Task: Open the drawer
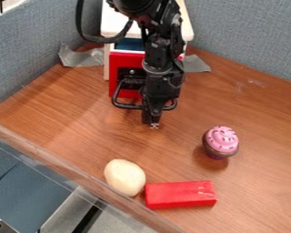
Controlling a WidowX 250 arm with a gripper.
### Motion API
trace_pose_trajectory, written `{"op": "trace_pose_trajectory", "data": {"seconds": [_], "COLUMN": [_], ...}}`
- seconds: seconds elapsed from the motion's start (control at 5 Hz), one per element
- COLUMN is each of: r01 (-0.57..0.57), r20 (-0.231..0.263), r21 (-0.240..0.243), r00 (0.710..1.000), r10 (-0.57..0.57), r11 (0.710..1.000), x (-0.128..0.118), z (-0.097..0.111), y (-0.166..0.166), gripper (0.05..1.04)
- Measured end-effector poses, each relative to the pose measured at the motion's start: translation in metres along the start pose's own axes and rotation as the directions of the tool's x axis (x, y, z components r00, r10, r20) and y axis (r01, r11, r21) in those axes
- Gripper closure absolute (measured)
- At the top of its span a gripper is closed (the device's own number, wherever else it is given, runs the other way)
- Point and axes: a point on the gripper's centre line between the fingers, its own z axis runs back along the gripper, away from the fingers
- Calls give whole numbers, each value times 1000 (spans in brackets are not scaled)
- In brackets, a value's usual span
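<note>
While the drawer (120,63) sits in its white cabinet (115,22) at the counter's (257,182) back corner, we see a strip of blue behind its red front, so it stands partly open. Grey tape (81,57) lies on either side of the cabinet's base. Toward the counter's near-left edge we have a pale, potato-like lump (124,176), with a red block (180,194) close beside it. A pink-topped cupcake (221,141) stands farther in, well apart from the drawer. None of these three lies between the gripper (153,119) and the drawer, but the arm (163,45) covers much of the red front's right part. It comes down from the view's top edge, nearly upright, the gripper pointing down at the counter just in front of the black handle (125,106). We cannot tell whether the fingers are spread or closed.
</note>
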Motion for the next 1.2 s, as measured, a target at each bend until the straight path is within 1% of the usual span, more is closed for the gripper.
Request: {"op": "trace_pose_trajectory", "data": {"seconds": [0.4, 1.2], "r01": [22, 35], "r20": [8, 32], "r21": [-16, -45], "r00": [1000, 999], "r10": [-22, -34], "r11": [1000, 998], "x": [4, 14], "z": [1, 4], "y": [-18, -38], "gripper": [938, 938]}}
